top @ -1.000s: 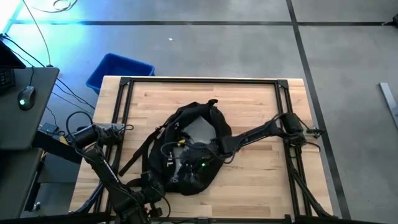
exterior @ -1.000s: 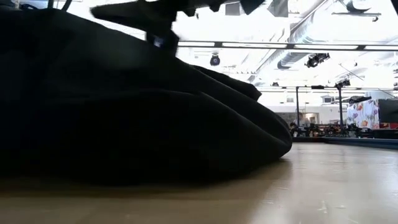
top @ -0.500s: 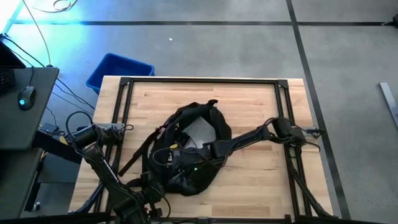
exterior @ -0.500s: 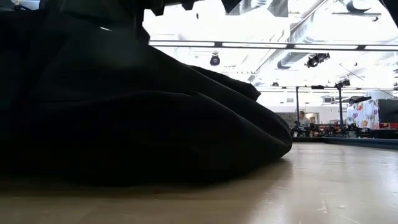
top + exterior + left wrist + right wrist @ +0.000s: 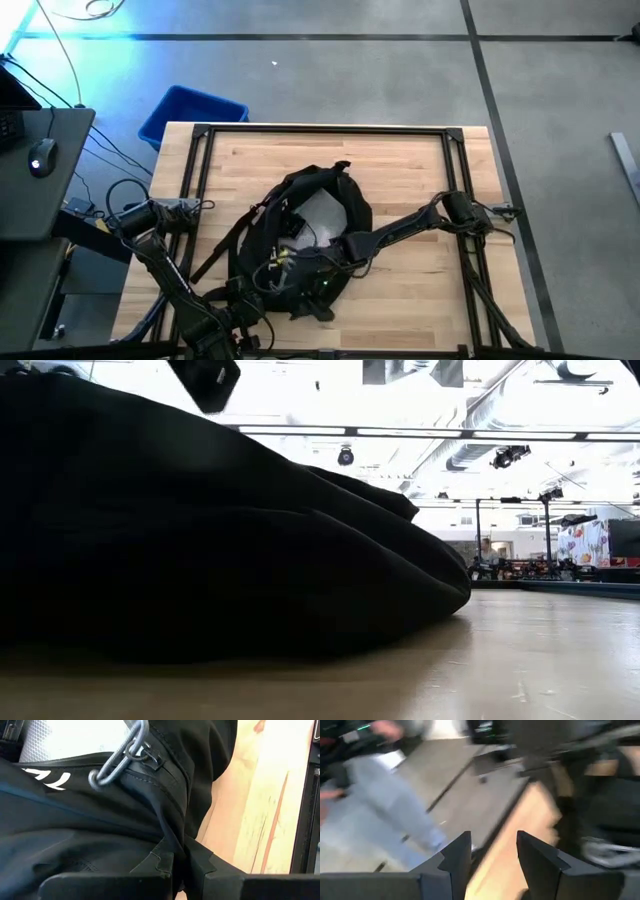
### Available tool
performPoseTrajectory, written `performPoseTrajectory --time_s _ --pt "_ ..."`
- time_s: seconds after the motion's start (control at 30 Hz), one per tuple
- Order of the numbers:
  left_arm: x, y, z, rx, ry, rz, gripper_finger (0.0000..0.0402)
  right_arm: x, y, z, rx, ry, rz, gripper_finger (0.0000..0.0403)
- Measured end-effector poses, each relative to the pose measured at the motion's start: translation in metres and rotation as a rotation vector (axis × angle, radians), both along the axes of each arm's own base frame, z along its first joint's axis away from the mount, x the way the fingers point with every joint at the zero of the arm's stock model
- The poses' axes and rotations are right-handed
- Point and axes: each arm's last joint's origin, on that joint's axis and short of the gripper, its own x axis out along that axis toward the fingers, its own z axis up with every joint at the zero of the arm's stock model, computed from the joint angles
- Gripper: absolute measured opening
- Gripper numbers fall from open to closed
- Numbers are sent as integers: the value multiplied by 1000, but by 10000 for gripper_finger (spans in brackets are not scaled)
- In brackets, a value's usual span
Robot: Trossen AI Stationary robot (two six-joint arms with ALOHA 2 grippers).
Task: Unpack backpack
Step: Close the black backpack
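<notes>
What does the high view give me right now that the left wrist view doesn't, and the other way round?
Only the high view shows the whole backpack on the table, the blue bin beyond one corner, and the right gripper at the backpack's near edge. Only the left wrist view shows the left gripper shut on a fold of fabric, plus a grey cord loop on a zipper pull and white lettering. Both show the backpack and the table.
</notes>
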Motion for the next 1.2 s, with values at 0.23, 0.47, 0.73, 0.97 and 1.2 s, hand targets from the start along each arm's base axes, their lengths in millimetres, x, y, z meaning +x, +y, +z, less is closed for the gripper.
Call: performPoseTrajectory --time_s 0.23,0.47,0.73,0.97,1.2 --pt "0 0 0 -6 15 -5 0 7 -20 -2 114 144 -236 144" --pt "0 0 0 -5 17 -7 0 19 -56 -17 256 301 -379 147" --pt "0 0 -1 -7 19 -7 0 24 -55 -41 345 408 -356 205" --pt "0 0 -1 -3 21 -12 0 33 -46 -53 430 371 -388 235" --pt "0 0 -1 -3 21 -12 0 32 -36 -59 346 294 -447 235"
